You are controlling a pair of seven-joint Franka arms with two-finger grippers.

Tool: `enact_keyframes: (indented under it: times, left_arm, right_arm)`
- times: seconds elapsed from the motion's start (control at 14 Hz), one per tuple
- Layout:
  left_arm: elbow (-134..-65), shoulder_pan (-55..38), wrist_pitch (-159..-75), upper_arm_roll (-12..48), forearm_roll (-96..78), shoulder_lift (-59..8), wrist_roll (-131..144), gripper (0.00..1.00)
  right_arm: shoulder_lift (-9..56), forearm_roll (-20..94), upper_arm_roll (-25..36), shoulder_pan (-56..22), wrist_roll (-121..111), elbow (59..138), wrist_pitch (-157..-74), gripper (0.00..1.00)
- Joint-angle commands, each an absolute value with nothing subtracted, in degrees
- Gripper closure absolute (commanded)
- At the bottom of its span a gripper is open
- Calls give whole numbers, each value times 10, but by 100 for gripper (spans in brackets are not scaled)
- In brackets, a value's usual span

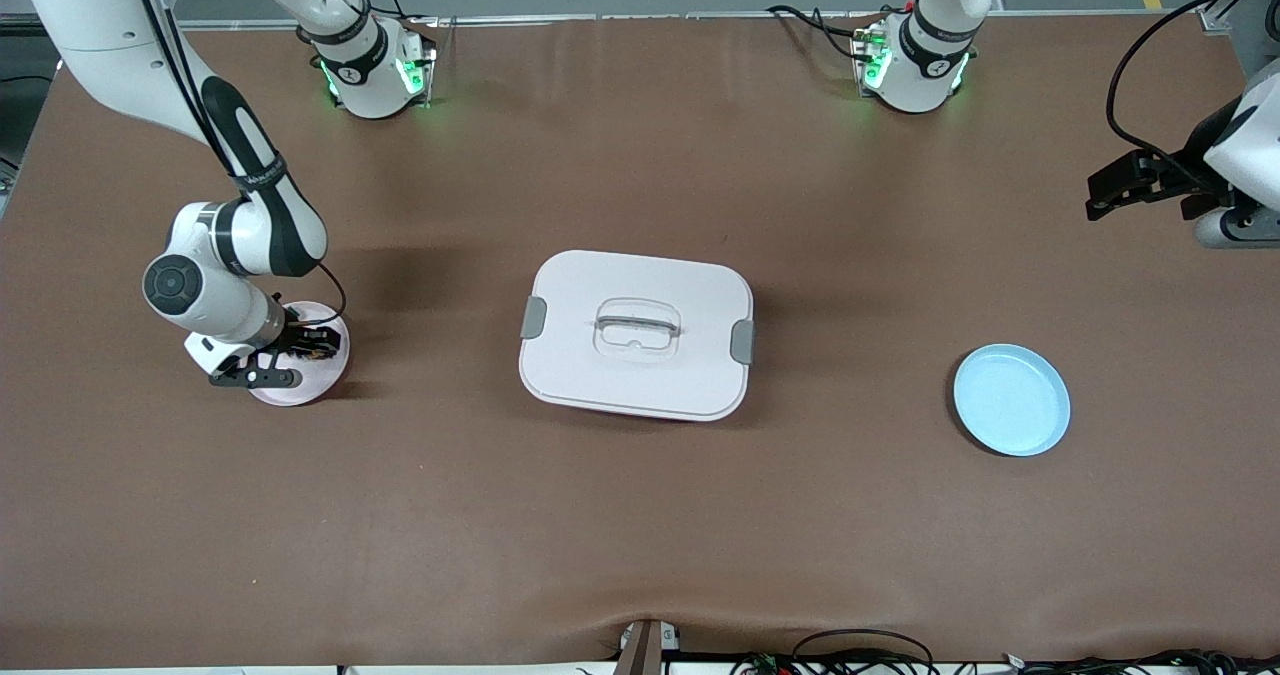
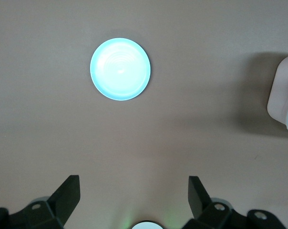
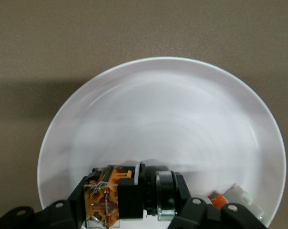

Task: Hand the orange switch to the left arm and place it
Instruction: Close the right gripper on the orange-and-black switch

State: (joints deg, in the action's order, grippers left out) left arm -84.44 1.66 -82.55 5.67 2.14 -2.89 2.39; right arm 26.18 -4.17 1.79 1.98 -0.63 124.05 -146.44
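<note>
Whitish component [image 3: 239, 200] beside orange switch [image 3: 120, 193]

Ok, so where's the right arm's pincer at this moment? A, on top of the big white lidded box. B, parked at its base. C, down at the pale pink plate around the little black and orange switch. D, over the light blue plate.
C: the right pincer is low over the pale pink round plate, its fingers either side of the small black orange-faced switch.

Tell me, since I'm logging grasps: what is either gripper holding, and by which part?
The right gripper clasps the orange switch by its two ends, on the pink plate. The left gripper holds nothing.
</note>
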Motion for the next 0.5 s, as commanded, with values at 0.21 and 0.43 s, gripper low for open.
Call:
enact_keyframes:
  times: [0.21,0.43]
  left_arm:
    - [-842,20,-833,60,21,-27,27,0]
    - [-844,22,-818,60,21,-12,25,0]
  right_arm:
    - [191,-48,14,21,-27,1184,-1306,87]
    - [150,-48,12,2,-17,1123,-1168,87]
